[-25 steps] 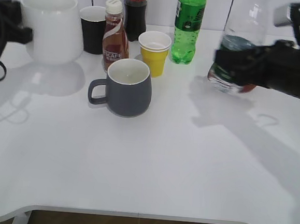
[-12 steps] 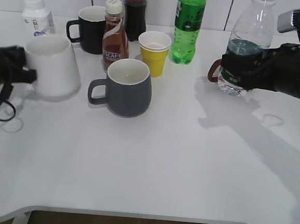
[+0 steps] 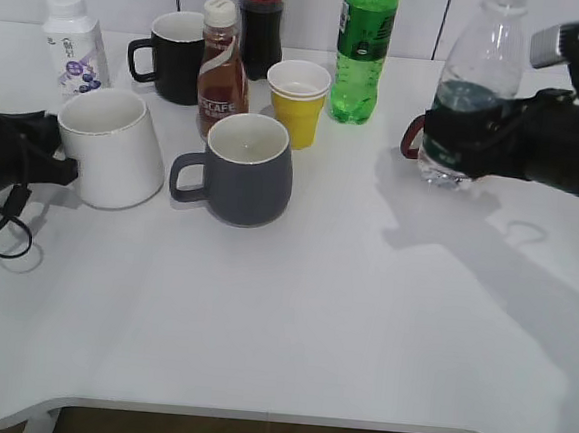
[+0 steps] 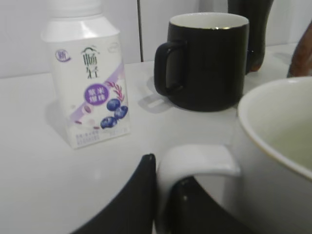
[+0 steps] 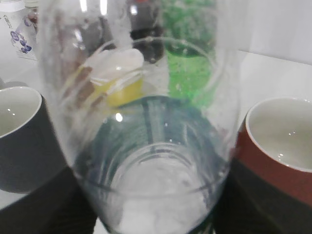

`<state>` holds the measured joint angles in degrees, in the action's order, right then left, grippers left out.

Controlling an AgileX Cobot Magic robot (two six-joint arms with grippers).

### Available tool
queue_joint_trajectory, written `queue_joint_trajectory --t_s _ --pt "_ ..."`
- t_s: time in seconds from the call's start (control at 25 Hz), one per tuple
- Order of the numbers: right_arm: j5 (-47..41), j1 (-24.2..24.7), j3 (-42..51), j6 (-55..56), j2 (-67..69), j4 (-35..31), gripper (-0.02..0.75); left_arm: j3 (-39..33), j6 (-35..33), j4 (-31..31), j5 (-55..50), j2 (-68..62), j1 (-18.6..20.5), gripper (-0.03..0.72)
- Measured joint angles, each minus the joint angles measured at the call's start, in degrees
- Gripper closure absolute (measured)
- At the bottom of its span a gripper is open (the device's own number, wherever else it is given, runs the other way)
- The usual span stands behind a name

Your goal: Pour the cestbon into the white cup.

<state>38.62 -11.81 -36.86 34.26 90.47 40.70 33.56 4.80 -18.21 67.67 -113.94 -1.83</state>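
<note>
Presently the cestbon (image 3: 471, 100), a clear ribbed bottle with a dark green label, stands upright at the right rear of the white table (image 3: 312, 319), clamped around its lower body by the right gripper (image 3: 466, 135). Whether its base touches the table cannot be told. The right wrist view shows the bottle wall clear with droplets inside; its fill level cannot be judged.

The white cup (image 3: 111, 147) sits on the table at the left, upright, its interior showing no liquid. The left gripper (image 3: 49, 152) is closed on the cup's handle; in the left wrist view two dark fingers (image 4: 139, 195) pinch the handle from either side.

A grey mug (image 3: 241, 169) stands just right of the white cup, handle pointing left, interior pale and apparently dry. Behind it stand a brown Nescafe bottle (image 3: 221, 68) and a yellow paper cup (image 3: 299, 101) with a white inside. A black mug (image 3: 175, 55) stands further back, and a small white bottle with purple print (image 3: 73, 43) is at the far left rear. A dark cola-type bottle (image 3: 260, 19) and a bright green bottle (image 3: 363, 50) stand along the back edge. A red-brown mug (image 5: 278, 141), pale inside, sits just beside the cestbon in the right wrist view.

Both arms reach in low from opposite sides, well apart. White wall panels close the rear of the scene.
</note>
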Motion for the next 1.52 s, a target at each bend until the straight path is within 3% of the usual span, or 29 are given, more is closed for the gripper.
queue_joint_trajectory --t_s 0.32,0.6,0.8,0.96,1.16,1.32,1.4,1.52 --pt "5.5 0.0 0.0 -5.1 8.6 -0.7 0.297 -4.7 0.6 -0.1 3.0 0.3 0.0 0.467" --pt "10.3 0.0 -0.1 -10.1 15.4 -1.2 0.297 -8.6 0.6 -0.3 4.3 2.0 0.0 0.436" --pt "15.9 0.0 -0.1 -13.3 17.4 -2.6 0.125 -13.2 -1.0 -0.3 3.0 5.9 0.0 0.435" --pt "15.5 0.1 0.1 -15.5 13.8 -6.0 0.077 -15.7 -1.6 0.3 -0.5 13.2 -0.1 0.433" --pt "6.5 0.1 0.1 -10.2 -1.8 -4.7 0.073 -15.9 0.8 3.1 -21.4 34.3 -3.2 0.433" --pt "-4.6 0.0 0.1 -0.4 -15.9 4.3 0.073 -14.0 3.9 4.0 -46.7 55.1 -8.4 0.396" --pt "-12.6 -0.2 0.1 8.0 -23.8 11.2 0.073 -11.6 4.2 4.3 -60.5 65.1 -10.7 0.360" --pt "-22.7 -0.2 0.9 28.3 -34.6 32.4 0.088 -6.7 4.5 6.0 -78.6 78.5 -13.1 0.302"
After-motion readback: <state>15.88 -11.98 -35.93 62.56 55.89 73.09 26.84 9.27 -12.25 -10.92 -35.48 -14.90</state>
